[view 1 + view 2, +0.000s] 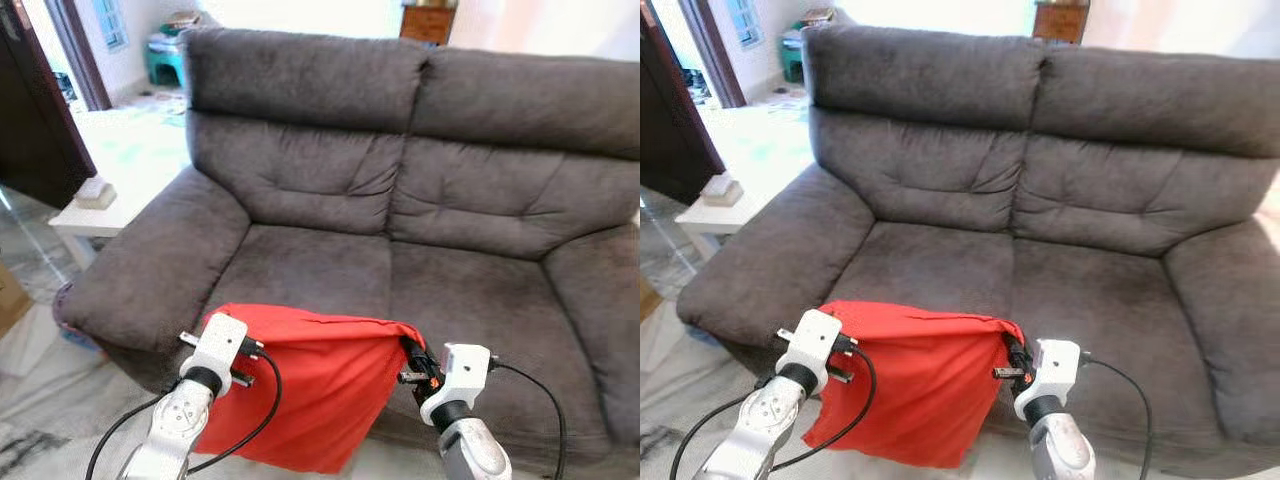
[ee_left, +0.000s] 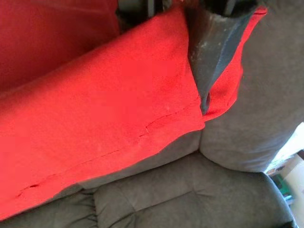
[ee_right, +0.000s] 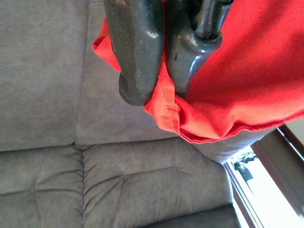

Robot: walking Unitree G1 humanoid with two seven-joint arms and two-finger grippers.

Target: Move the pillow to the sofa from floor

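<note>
A red pillow [image 1: 320,390] hangs in front of the front edge of the dark grey sofa [image 1: 400,200], its top edge level with the seat cushion [image 1: 320,270]. My left gripper [image 1: 250,348] is shut on the pillow's upper left corner; in the left wrist view one black finger [image 2: 213,47] lies across the red fabric [image 2: 95,109]. My right gripper [image 1: 408,352] is shut on the upper right corner. There its two fingers pinch a bunched fold of the pillow [image 3: 247,80] at the gripper tip [image 3: 159,92]. The pillow's lower part dangles between my arms.
A white side table [image 1: 100,215] with a small block [image 1: 95,193] stands left of the sofa's armrest [image 1: 160,270]. A dark door [image 1: 30,110] is at far left. Marble floor [image 1: 40,390] lies below. A wooden cabinet [image 1: 428,22] stands behind the sofa.
</note>
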